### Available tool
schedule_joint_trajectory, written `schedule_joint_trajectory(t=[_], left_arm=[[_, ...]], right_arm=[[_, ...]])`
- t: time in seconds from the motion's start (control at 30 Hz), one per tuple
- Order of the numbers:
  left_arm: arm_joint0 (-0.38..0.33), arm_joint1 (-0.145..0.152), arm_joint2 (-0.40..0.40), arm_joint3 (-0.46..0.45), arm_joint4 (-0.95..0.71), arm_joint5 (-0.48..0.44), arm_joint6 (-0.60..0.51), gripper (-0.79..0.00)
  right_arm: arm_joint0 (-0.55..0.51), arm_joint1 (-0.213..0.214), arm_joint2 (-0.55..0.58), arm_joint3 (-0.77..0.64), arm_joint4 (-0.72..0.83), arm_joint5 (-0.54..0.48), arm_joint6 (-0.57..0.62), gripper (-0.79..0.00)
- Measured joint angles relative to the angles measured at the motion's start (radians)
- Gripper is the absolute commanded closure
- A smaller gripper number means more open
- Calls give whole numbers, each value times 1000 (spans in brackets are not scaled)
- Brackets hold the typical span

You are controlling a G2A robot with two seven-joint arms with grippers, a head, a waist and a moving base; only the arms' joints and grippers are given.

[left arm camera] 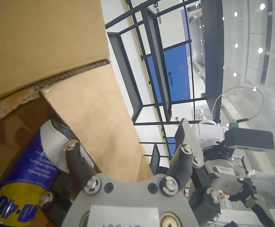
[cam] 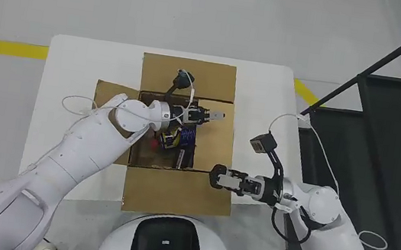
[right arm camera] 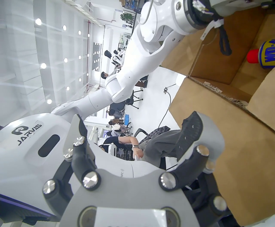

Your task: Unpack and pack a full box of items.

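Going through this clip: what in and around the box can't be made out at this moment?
1. Contents of the box: in the top view, the left arm and left hand cover the upper part of the inside.
2. The spray can: cut off by the picture edge in both wrist views.
3. Whether a left finger touches the can: in the left wrist view, it overlaps the can's end.

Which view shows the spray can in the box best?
The left wrist view: the blue and yellow spray can shows large inside the cardboard box. The right wrist view catches its red-capped end far off; the top view shows it small, partly under the left arm.
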Motion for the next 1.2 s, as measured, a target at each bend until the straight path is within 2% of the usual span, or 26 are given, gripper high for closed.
schedule_joint_trajectory(t=[0.2,0.33,0.57,0.7,0.9,1.07,1.2], left_arm=[[-3,-17,-42,32,-130,-93,-66,-785],[6,-18,-75,0,-212,-111,-132,-785],[20,-33,-87,-100,-273,-101,-161,-785],[16,-50,-75,-128,-300,-93,-176,-785],[15,-79,-36,-124,-281,-107,-191,-785],[27,-62,-90,-105,-235,-132,-200,-785],[62,-18,-194,-143,-201,-142,-238,-785]], right_arm=[[35,0,-48,16,-14,23,14,-785],[52,0,-71,19,-24,31,13,-785],[47,5,-78,-14,-49,50,9,-785],[3,12,-36,-41,-55,33,-13,-785],[-108,22,100,-71,-69,-9,-144,-785],[-174,25,162,-90,-73,-30,-202,-785],[-198,25,194,-78,-84,-24,-253,-785]])
